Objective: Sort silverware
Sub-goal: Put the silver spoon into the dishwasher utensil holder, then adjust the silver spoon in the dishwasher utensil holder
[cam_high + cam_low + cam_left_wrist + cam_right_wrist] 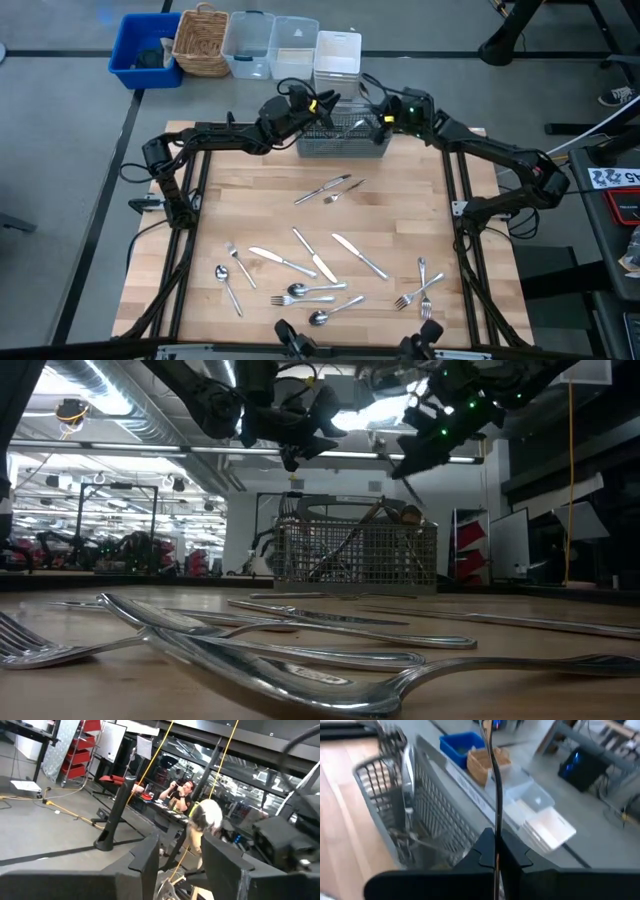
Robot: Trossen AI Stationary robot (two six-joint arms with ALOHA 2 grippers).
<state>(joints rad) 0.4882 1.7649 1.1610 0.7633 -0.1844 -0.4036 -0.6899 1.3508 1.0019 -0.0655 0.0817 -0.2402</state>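
The silverware lies scattered on the wooden table: knives, spoons and forks near the front, and two pieces in the middle. More pieces stand in the grey mesh basket at the far edge. My right gripper is above the basket's right end, shut on one slim piece of silverware; I cannot tell which kind. My left gripper hangs open above the basket's left end, with nothing between its fingers. My right gripper pinches the slim shaft of the piece between its two fingers. The fingers come from the table's right side, slanting a little downward. The piece sticks out past the fingertips, lifted clear above the basket; its held end is hidden between the fingers.
Beyond the table's far edge stand a blue bin, a wicker basket, two clear bins and a white bin. In the left wrist view a person sits at a desk far behind the table.
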